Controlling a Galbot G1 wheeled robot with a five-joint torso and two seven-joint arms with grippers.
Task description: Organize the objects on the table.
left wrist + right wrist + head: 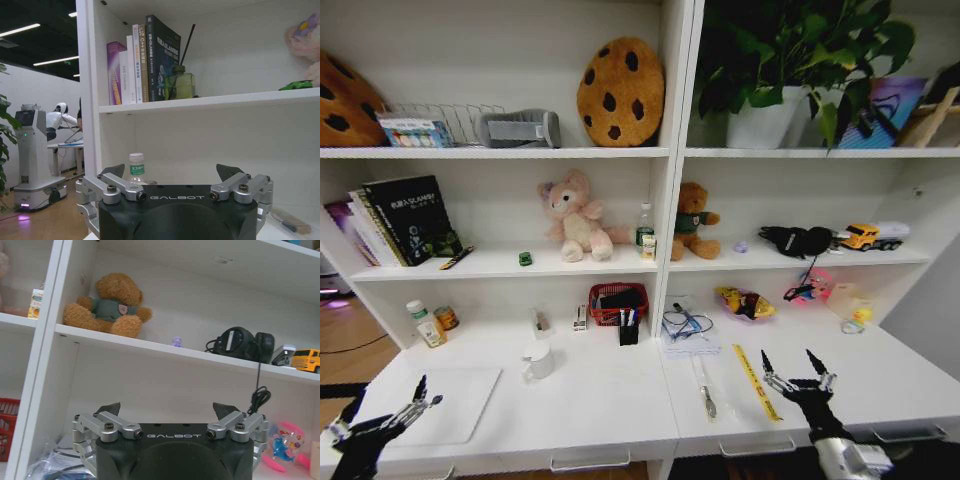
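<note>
White table (610, 400) holds laptop (450, 400) beside left gripper (425, 400); both grippers spread, empty. Right gripper (798, 372) idles. Advise edge approach.

Two grippers were counted: a left gripper (392, 418) and a right gripper (798, 369), each with fingers spread. One laptop (448, 402) was seen on the table (600, 400), along with one white mug (538, 361) and one red basket (618, 302). Two cookie cushions (620, 92) were counted on the top shelf, and two plush animals below: one pink (577, 215), one brown (693, 220). One green toy car (525, 258) and one yellow truck (861, 236) were noted.
</note>
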